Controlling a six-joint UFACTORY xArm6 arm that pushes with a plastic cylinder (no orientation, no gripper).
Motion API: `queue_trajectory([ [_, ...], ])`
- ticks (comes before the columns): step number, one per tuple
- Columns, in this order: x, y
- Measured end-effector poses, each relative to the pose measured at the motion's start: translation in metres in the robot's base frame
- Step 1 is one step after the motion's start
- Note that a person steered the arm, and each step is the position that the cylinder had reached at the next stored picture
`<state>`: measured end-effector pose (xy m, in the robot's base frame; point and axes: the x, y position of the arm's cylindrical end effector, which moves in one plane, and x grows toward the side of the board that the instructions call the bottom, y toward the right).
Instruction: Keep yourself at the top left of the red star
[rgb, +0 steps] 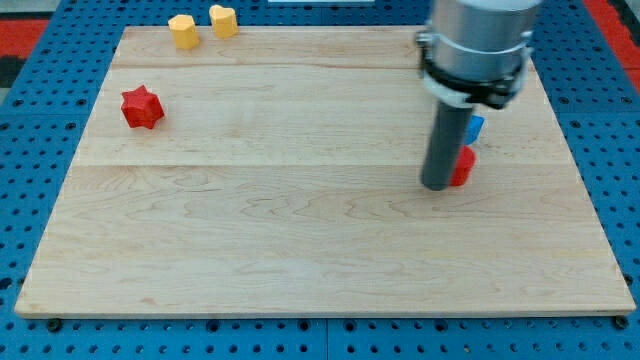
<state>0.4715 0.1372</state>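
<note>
My tip on the right half of the board, far from the red star.

My tip (438, 186) ends a bare dark rod with no jaws, so there is nothing to part or close; it rests on the wooden board (300, 240); a small red block (463, 166), shape unclear, sits just at its 2 o'clock, touching or nearly so, partly hidden by the rod; a blue block (475, 127) peeks out at 1 o'clock beyond that; the red star (142, 107) lies well apart at 10 o'clock, near the view's left edge; two yellow blocks, one (183, 31) beside the other (223, 20), sit at the board's top edge, at 1 o'clock from the star.
</note>
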Motion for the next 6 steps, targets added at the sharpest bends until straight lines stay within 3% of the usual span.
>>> queue_trajectory([
  [1, 0.005, -0.004],
  [3, 0.006, -0.099],
  [4, -0.042, -0.208],
  [5, -0.116, -0.238],
  [6, -0.162, -0.273],
])
